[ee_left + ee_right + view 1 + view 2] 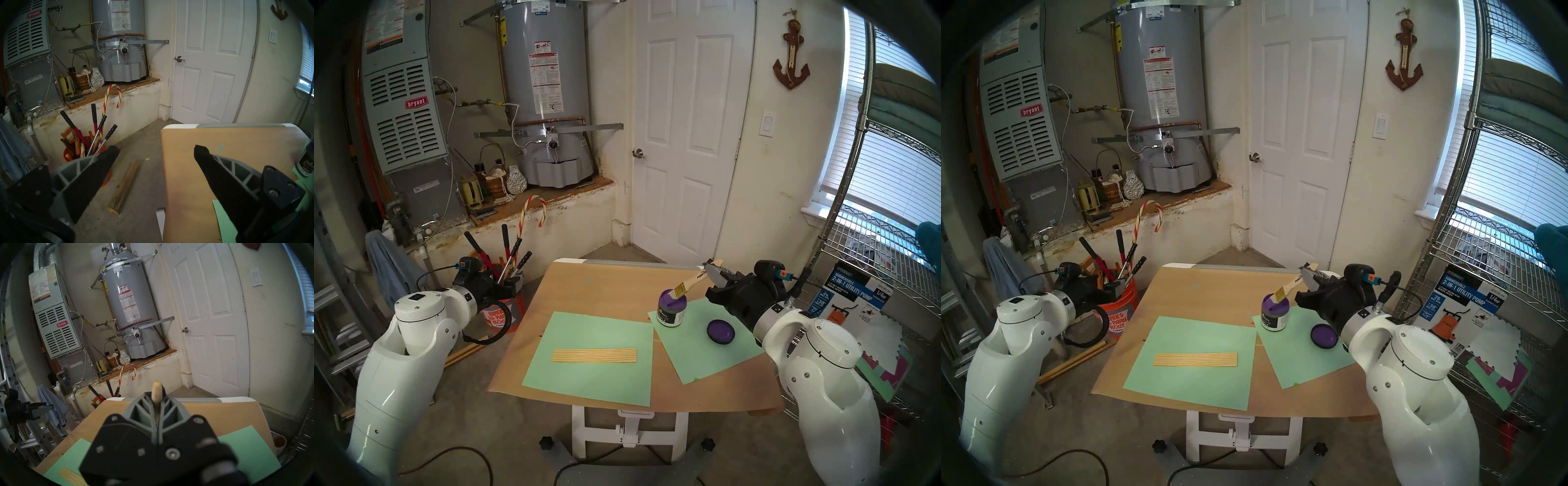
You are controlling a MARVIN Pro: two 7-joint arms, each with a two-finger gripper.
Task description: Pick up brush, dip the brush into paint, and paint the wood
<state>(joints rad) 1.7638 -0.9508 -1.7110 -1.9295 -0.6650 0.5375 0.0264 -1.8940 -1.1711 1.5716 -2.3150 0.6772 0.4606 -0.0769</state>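
right gripper (713, 271) clamped on the paintbrush (694, 280) handle, bristles down in the purple paint jar (672, 307); left gripper (155, 151) spread wide off-table, striped wood strip (594, 356) bare on green paper (588, 356)

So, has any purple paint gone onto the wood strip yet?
No, the wood strip lies bare pale yellow on the green sheet.

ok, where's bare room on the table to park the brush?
Free: brown paper beyond the left green sheet, and that sheet around the wood. Crowded: right green sheet, with paint jar, lid, right gripper.
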